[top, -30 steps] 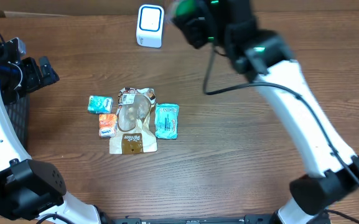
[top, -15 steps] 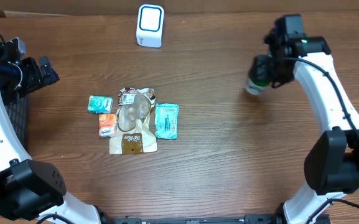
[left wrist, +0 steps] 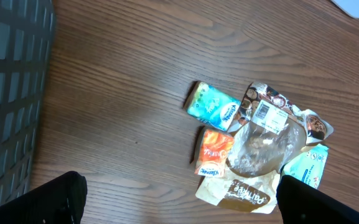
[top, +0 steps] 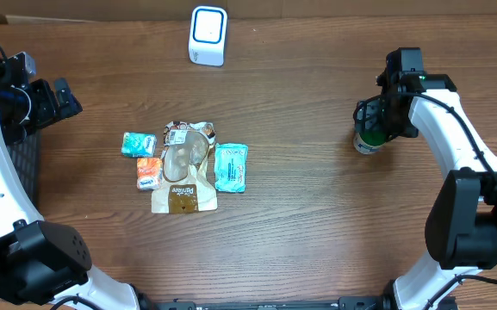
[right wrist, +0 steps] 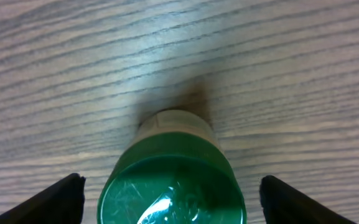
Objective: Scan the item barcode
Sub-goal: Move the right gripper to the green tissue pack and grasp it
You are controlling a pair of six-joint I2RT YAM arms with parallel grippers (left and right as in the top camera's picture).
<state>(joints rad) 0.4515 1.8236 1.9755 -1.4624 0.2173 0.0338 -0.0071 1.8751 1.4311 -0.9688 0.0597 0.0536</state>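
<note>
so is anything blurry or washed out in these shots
Overhead: sharp, no smear on the right gripper or the green bottle. Right wrist: the bottle looms close and slightly soft, dark shadow at its far end, pale sheen on the table. Left wrist: snack packets crisp, basket at the left edge soft.

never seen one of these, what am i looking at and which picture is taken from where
Two robot arms work at a wooden table. One picture looks down from above. The other two come from a camera on each wrist, and the dark tips in their lower corners are that arm's own fingers. A white scanner stands at the far edge, and a pile of packets lies mid-table. The left gripper is open and empty. The right gripper is open around a green bottle, not clamping it.
</note>
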